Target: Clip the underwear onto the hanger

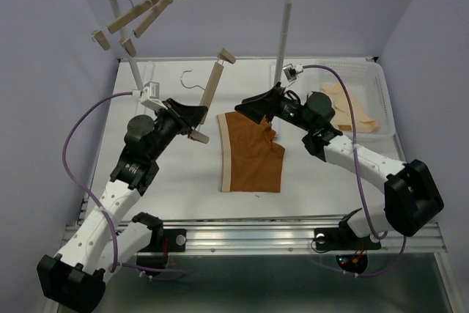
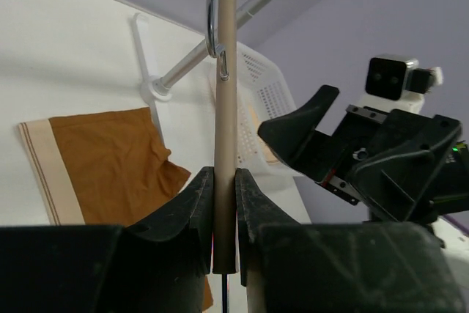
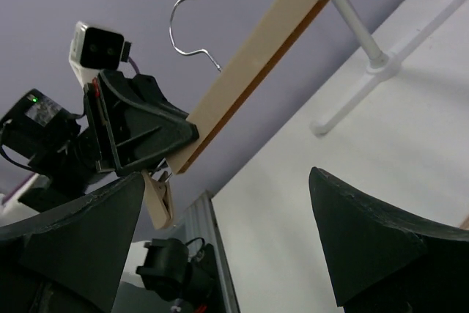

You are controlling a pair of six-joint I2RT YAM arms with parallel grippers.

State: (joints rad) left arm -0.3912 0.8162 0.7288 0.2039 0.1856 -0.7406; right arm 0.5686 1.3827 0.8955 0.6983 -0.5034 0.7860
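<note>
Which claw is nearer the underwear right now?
Right. The right claw is open over the far edge of the underwear; the left claw sits off its left side, shut on the hanger.

A white table [image 1: 146, 181] carries everything. The underwear [image 1: 249, 155] lies flat near its middle, spread out with the pale waistband along the left edge and the cloth slightly rumpled at the far right corner. A white rack [image 1: 284, 34] stands on the table behind it, towards the far edge. A white perforated basket [image 1: 381, 93] sits in the far right corner, well apart from the underwear
</note>
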